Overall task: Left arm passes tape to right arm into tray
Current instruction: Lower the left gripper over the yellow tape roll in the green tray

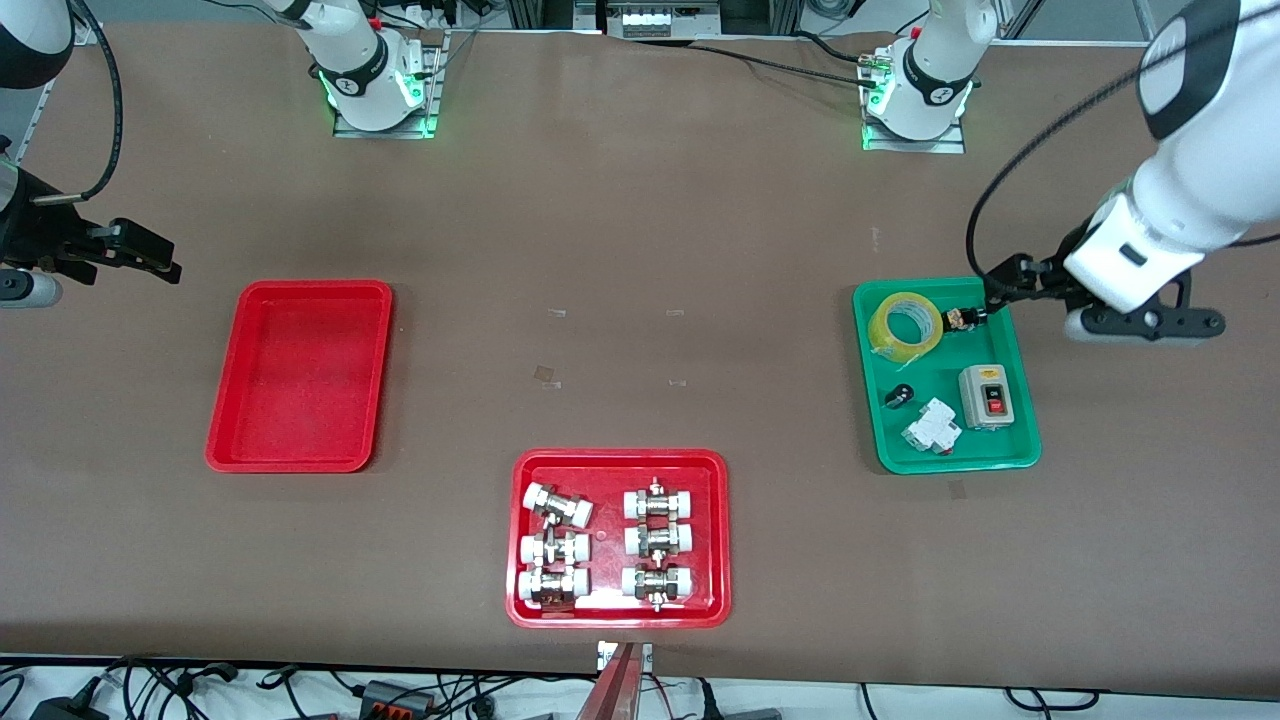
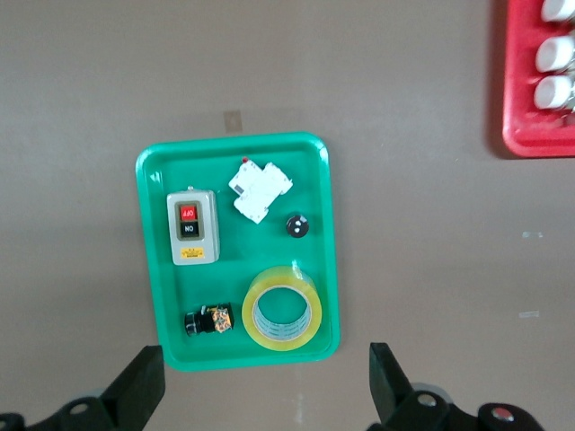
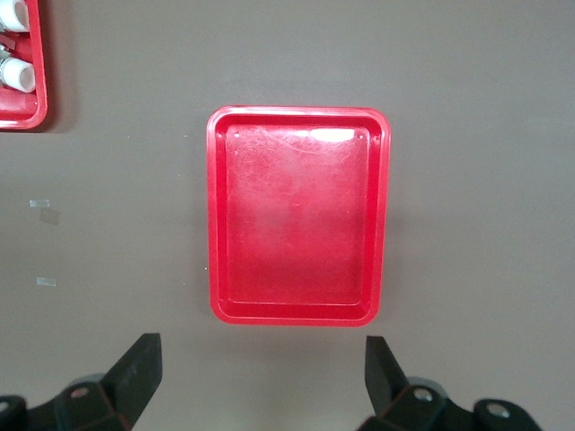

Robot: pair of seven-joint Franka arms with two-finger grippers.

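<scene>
The yellow tape (image 1: 905, 325) lies flat in a green tray (image 1: 1010, 455), at the tray's end farther from the front camera; it also shows in the left wrist view (image 2: 281, 305). My left gripper (image 1: 1145, 323) hangs open and empty in the air over that tray, toward the left arm's end. In the left wrist view the left gripper (image 2: 265, 386) is short of the tape. The plain red tray (image 1: 300, 375) is empty. My right gripper (image 1: 25, 288) hangs open and empty beside it; the right wrist view shows this gripper (image 3: 259, 373) and the tray (image 3: 298, 224).
The green tray also holds a grey switch box (image 1: 990, 397), a white breaker (image 1: 932, 428), a black cap (image 1: 898, 397) and a small black-and-gold part (image 1: 962, 320). A red tray (image 1: 715, 610) with several white-capped metal fittings sits nearest the front camera.
</scene>
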